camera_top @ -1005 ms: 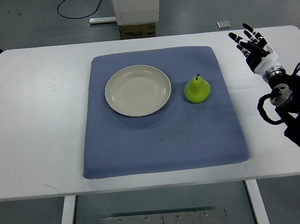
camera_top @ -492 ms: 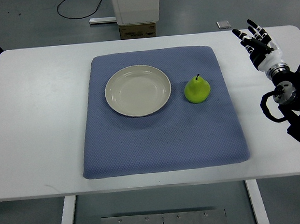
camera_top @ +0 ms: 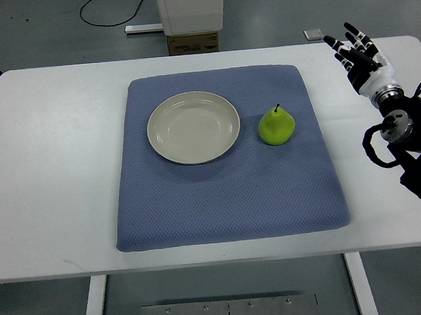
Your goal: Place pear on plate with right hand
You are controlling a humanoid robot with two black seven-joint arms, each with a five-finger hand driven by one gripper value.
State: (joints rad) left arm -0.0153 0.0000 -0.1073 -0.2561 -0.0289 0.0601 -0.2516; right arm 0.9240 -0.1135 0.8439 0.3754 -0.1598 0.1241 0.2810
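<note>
Waiting beside the mat, pear not yet lifted

Looking down, we see a white table carrying a blue quilted mat, with grey floor beyond its far edge, a black cable on that floor and a white cabinet base above a cardboard box. Our right hand hovers over the table's far right corner, well apart from the mat; its dark fingers are spread wide and hold nothing, touching nothing we can make out. On the mat sits the cream plate, bare, and just to its right, apart from the rim, the pear: yellow-green, upright, with a short dark stem pointing up
</note>
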